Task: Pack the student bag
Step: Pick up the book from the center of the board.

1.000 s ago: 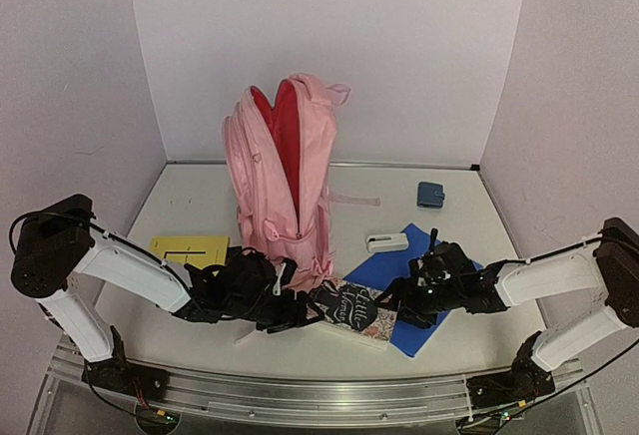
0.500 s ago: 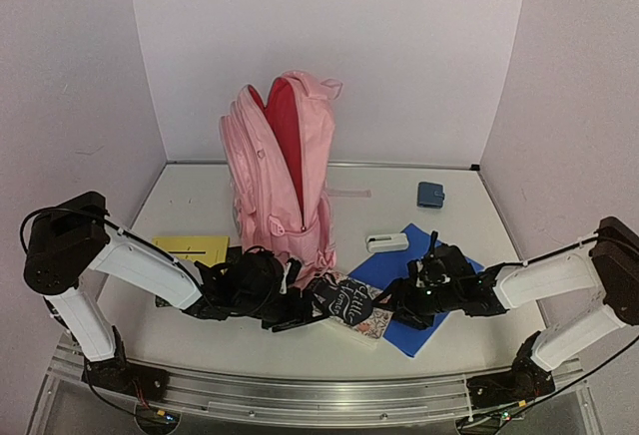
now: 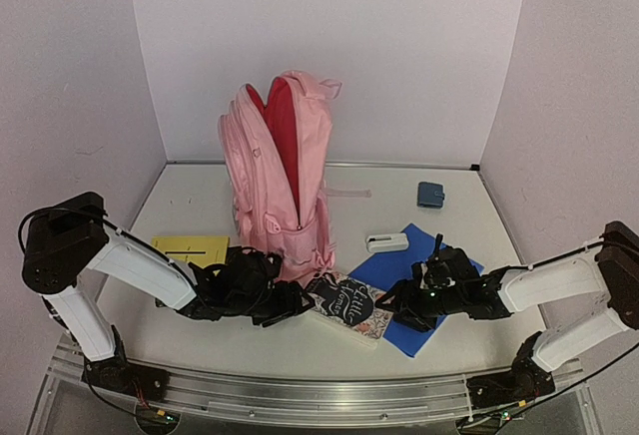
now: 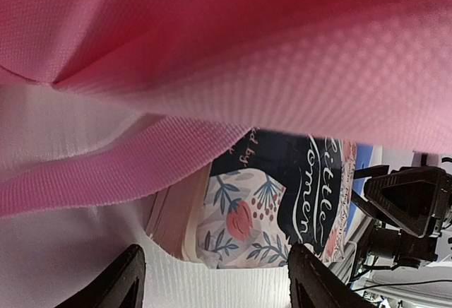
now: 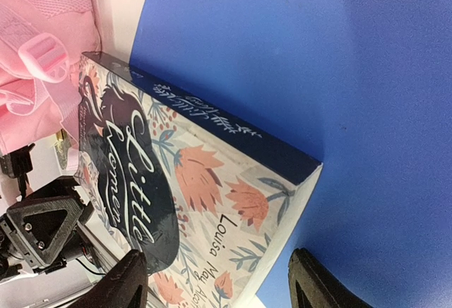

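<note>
Top external view: the pink backpack (image 3: 275, 181) stands upright toward the back left of the white table (image 3: 200, 196). Its main compartment is unzipped and gapes to show a red lining. Just in front of its base a floral-covered book (image 3: 349, 305) lies flat, its right part resting on a blue sheet (image 3: 404, 255). The left gripper (image 3: 292, 309) sits low at the book's left end, close against the foot of the backpack. The right gripper (image 3: 392, 302) sits low at the book's right end, over the blue sheet. A flat yellow item (image 3: 190, 247) lies left of the backpack, a small white object (image 3: 386, 242) just behind the blue sheet, and a small blue pouch (image 3: 431, 194) near the back right corner. Left wrist view: the jaws stand spread with nothing pinched; the book's corner lies just ahead, beneath pink fabric and a strap (image 4: 106, 174). Right wrist view: the jaws stand likewise spread, and the book's other end lies ahead of them on the blue sheet. Whether they touch it cannot be told.
</note>
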Controlling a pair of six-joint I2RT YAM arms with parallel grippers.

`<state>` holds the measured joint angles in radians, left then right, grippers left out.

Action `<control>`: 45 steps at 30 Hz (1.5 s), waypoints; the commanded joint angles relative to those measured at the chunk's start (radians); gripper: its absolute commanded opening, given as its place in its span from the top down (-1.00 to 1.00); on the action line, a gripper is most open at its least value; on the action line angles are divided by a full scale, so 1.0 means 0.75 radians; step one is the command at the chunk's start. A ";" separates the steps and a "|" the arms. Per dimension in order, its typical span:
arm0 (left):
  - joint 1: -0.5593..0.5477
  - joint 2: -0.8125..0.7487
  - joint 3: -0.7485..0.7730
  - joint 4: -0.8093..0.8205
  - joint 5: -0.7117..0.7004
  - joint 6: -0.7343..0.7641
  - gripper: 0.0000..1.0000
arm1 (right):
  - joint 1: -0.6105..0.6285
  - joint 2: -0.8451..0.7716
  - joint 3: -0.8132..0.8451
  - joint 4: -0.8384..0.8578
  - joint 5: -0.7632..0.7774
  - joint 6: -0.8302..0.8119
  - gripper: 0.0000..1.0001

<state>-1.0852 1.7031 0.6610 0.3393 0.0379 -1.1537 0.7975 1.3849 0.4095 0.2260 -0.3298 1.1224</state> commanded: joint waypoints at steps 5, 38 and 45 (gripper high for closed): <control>0.017 0.048 0.093 0.091 0.024 0.101 -0.36 | 0.010 0.007 -0.007 0.007 0.031 0.010 -0.35; -0.023 0.224 0.129 0.380 -0.101 -0.185 0.62 | 0.020 0.003 -0.041 0.040 0.060 0.026 -0.28; -0.024 0.163 0.065 0.468 -0.064 -0.107 0.99 | 0.019 -0.158 -0.038 -0.045 0.141 0.030 -0.30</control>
<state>-1.1007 1.8686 0.7251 0.5889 -0.0209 -1.2846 0.8040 1.3565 0.3765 0.2539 -0.2948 1.1382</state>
